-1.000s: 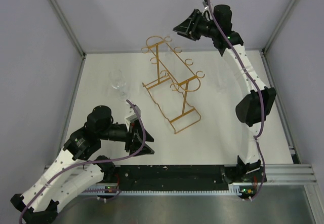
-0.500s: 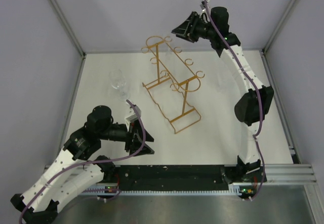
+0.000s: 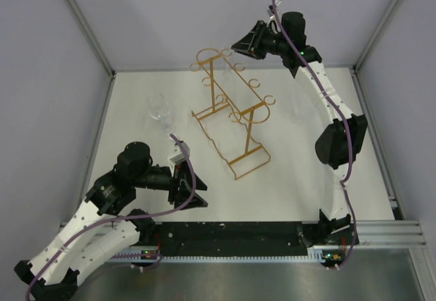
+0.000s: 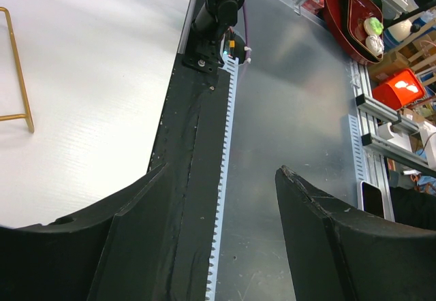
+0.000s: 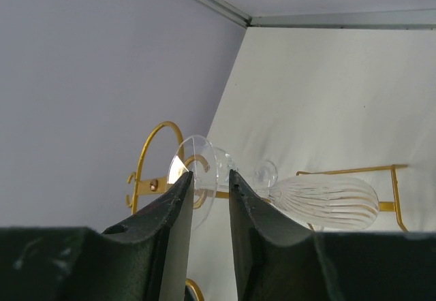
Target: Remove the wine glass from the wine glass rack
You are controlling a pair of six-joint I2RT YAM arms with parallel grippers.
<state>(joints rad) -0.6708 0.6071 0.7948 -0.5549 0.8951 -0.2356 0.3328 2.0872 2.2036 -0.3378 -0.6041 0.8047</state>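
Right hand narrow around wine glass foot on wine glass rack; grip unclear. Left hand apart.

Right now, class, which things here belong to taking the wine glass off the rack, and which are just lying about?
For the job:
wine glass rack
wine glass hanging on it
right pincer at the glass's foot

Lying about:
second glass standing on the table
left pincer, open and holding nothing
red dishes beyond the table
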